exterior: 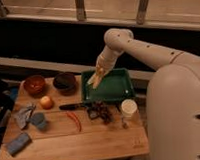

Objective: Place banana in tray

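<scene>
I can't tell how far the end effector (pixel 99 74) is open; it's blurred, over the tray's (pixel 125 91) left part. Pale slim banana (pixel 96 80) hangs at it. Green low-rimmed tray sits on the wooden surface (pixel 96 139).

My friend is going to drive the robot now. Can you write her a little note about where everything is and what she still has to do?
Gripper: above the left end of the dark green rectangular plastic tray, holding the small pale yellow banana.
Banana: above the tray's left rim, not yet lying on the tray floor.
Done: banana picked up and carried to the tray.
Left: lower it, let go, pull the arm away.
</scene>
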### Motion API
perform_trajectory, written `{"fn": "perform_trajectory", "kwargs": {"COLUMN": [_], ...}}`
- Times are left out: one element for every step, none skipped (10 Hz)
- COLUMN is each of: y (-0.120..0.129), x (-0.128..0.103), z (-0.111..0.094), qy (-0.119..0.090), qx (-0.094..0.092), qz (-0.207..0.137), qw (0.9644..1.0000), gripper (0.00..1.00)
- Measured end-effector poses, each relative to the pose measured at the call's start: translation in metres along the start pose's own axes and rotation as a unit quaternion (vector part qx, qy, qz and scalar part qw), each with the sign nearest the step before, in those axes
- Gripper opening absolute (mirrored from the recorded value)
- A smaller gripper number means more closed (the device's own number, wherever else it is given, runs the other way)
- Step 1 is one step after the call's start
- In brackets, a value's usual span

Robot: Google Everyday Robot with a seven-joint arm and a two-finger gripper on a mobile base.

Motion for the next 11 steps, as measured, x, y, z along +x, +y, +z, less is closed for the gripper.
{"fn": "perform_trajectory", "kwargs": {"y": [-0.002,-0.003,-0.01,-0.012,-0.01,-0.006,-0.006,-0.006,-0.007,-0.007,-0.008], "x": [-0.005,-0.009,-0.014,-0.017,-0.018,-0.017,-0.015,-0.013,-0.012,-0.013,-0.012], "z": [0.014,0.026,0.04,0.046,0.05,0.053,0.054,0.055,0.057,0.06,0.062], "qy": [0.009,0.017,0.029,0.035,0.04,0.044,0.048,0.052,0.058,0.063,0.067], "qx": [-0.004,-0.007,-0.009,-0.011,-0.013,-0.014,-0.015,-0.017,-0.02,-0.022,-0.021], "qz": [0.009,0.017,0.028,0.034,0.036,0.032,0.031,0.031,0.031,0.032,0.032], "qw": [0.9999,0.9997,0.9991,0.9988,0.9984,0.9984,0.9982,0.998,0.9977,0.9973,0.997], "gripper": [0.04,0.04,0.04,0.04,0.03,0.0,0.02,0.1,0.19,0.31,0.38]}}
